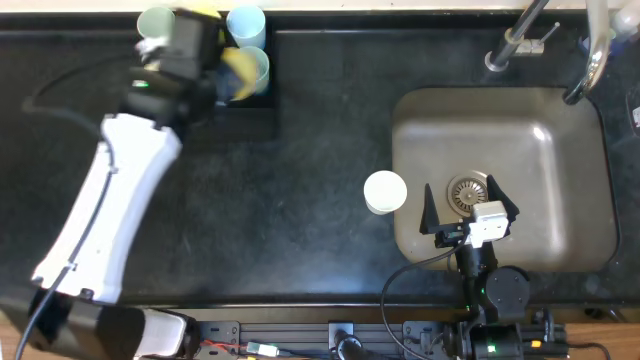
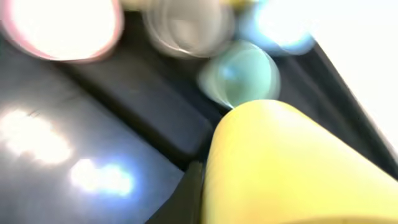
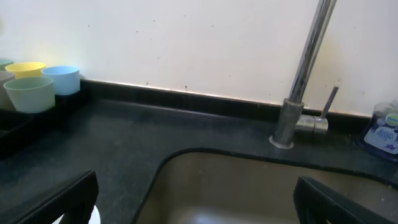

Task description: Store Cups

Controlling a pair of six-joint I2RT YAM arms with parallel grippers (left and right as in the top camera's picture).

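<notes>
1. The left gripper has its fingers closed on a yellow cup. It holds the cup tilted just above the black tray at the back left of the desk.
2. Upright cups stand in the tray: a pale green cup just beside the held one, a blue cup behind that, and a pink cup farther along.
3. A white cup stands on the desk at the left rim of the sink, well apart from the tray.
4. The right gripper hangs over the sink near the drain, with its fingers spread wide and holding nothing.
5. The faucet rises behind the sink.
</notes>
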